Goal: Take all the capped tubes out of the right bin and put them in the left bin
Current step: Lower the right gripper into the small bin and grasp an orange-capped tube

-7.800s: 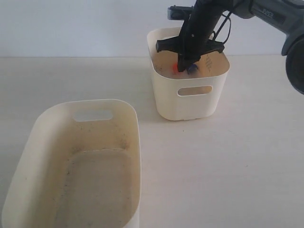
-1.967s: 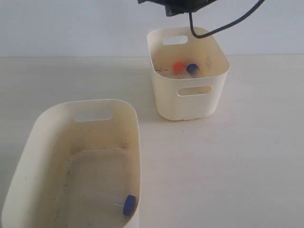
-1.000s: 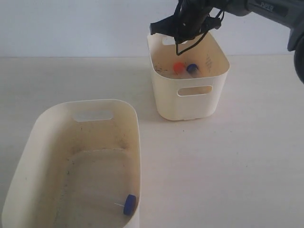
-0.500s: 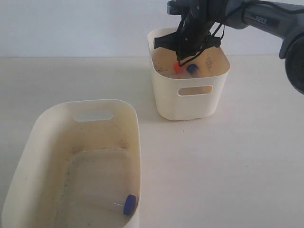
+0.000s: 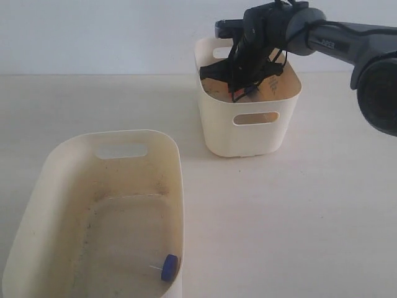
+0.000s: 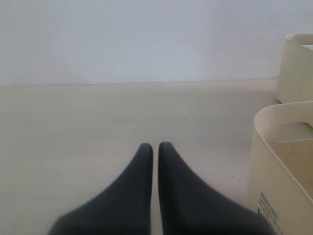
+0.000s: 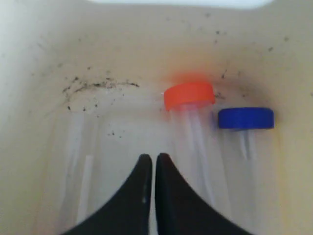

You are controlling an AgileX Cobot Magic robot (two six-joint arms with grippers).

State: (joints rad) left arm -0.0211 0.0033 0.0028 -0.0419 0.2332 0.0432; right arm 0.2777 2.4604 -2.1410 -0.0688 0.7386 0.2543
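Black right hand point(image 7: 150, 159) inside right bin point(image 5: 221, 130)

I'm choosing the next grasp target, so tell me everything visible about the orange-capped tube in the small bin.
The orange-capped tube is a small clear plastic tube with a flat, round orange-red cap, which is on. It rests on the speckled cream inner surface of the right bin, alongside the blue-capped tube; a narrow gap separates their caps. The right gripper is shut and points in beside the tube's body without gripping it. Whether the tube holds anything cannot be told.
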